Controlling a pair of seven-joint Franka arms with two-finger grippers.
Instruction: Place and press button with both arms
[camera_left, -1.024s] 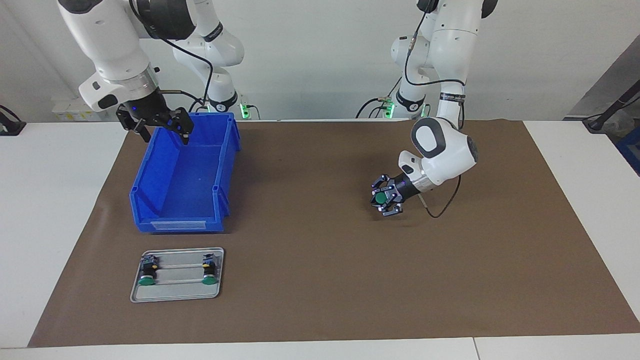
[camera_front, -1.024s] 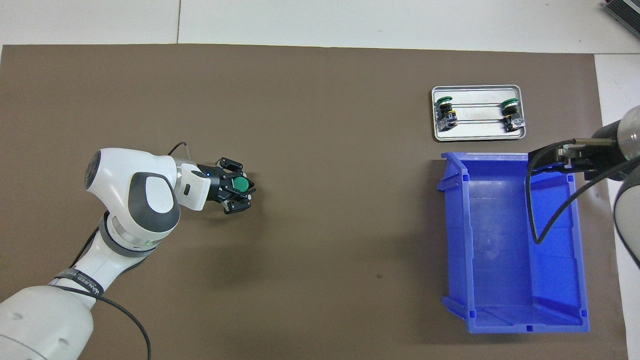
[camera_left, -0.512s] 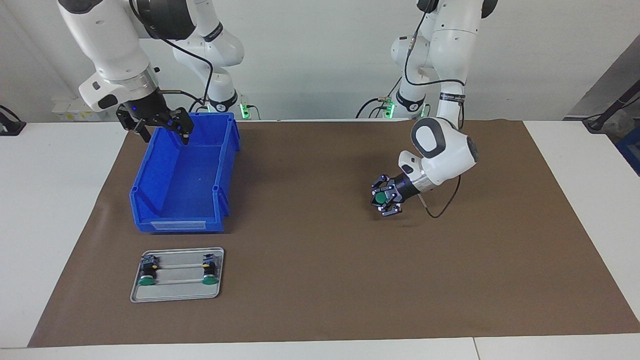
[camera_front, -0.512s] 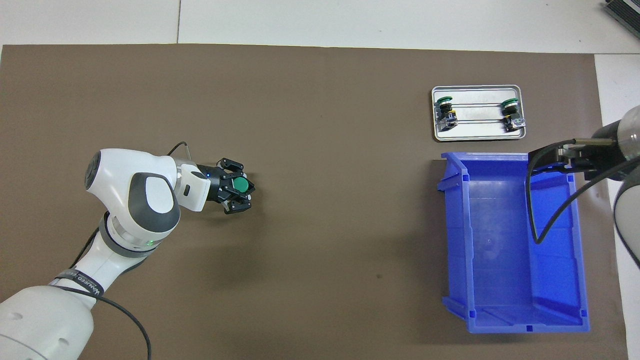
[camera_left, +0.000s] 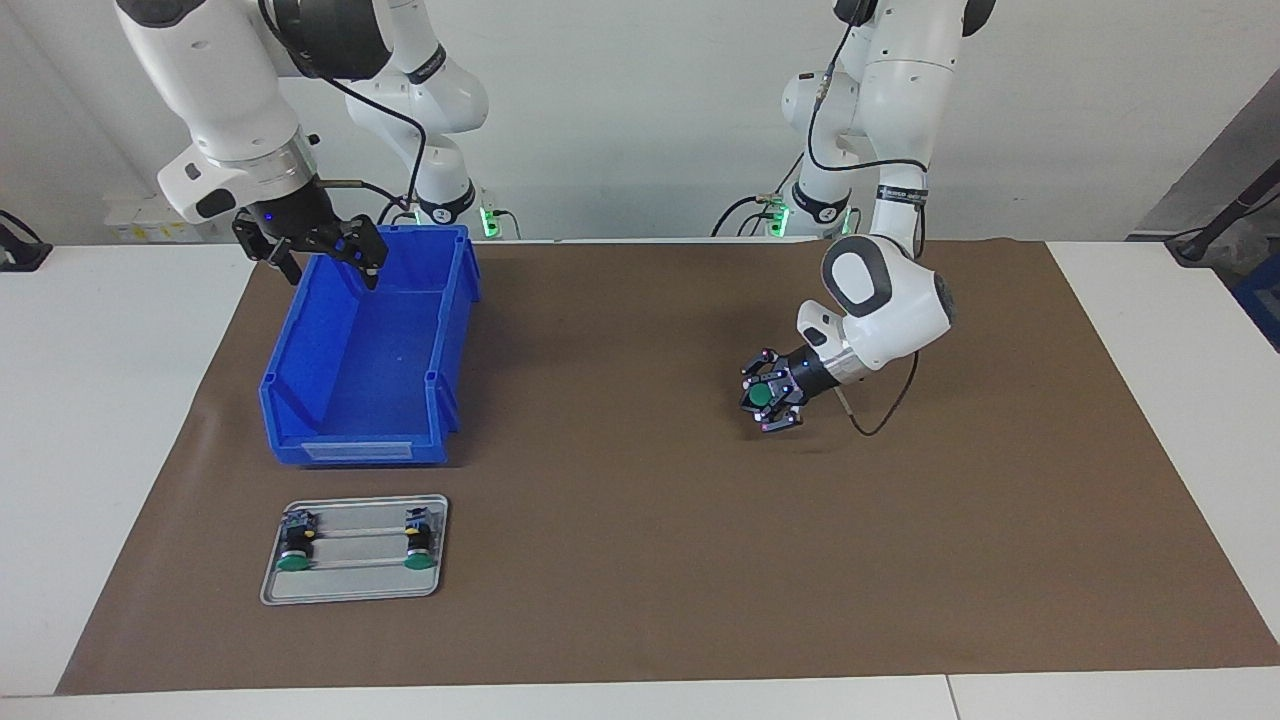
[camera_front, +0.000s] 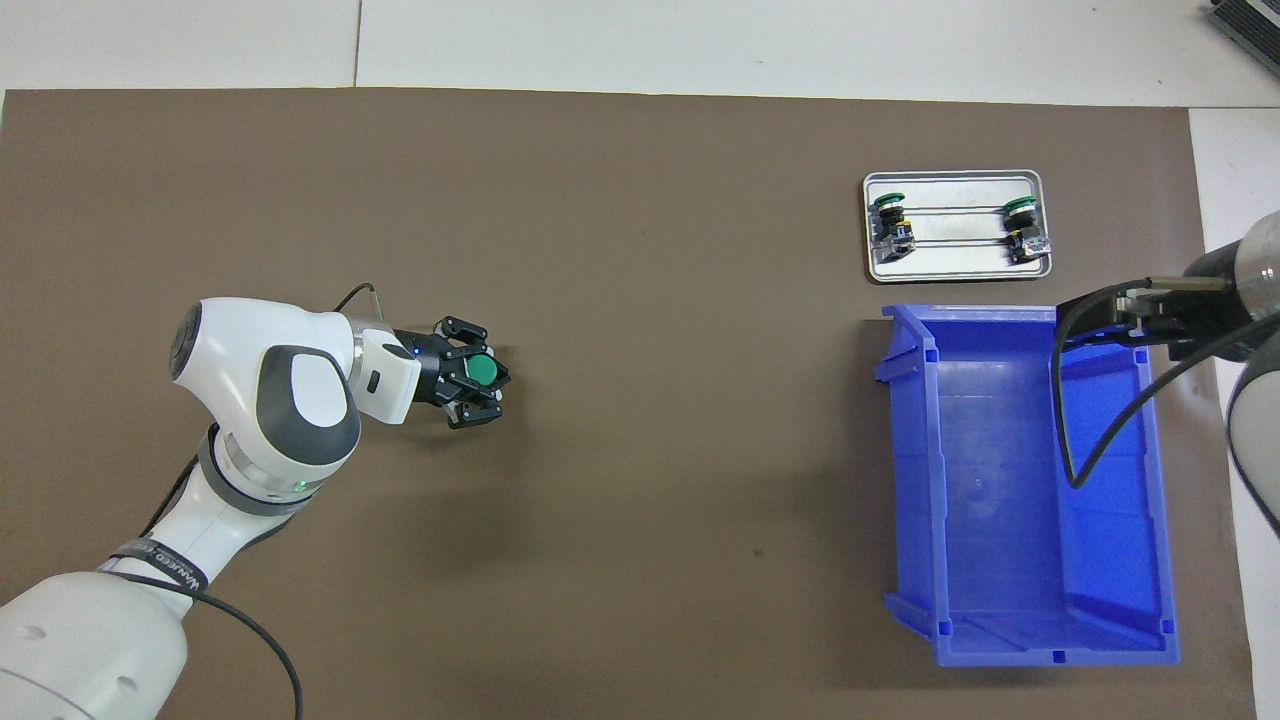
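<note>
While left gripper (camera_left: 768, 398) pinching button (camera_left: 762, 395), right gripper (camera_left: 322, 252) spread: brown mat (camera_left: 640, 560), white table (camera_left: 120, 420).

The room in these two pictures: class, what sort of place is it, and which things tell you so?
Most likely a robotics lab or test bench. Two white arms are mounted at a table with a brown mat; the left gripper holds a green button, and a blue bin and metal tray of spare buttons sit ready.

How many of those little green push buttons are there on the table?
3. Two lie on the metal tray: one button and another. The third button is held in the left gripper over the brown mat.
</note>
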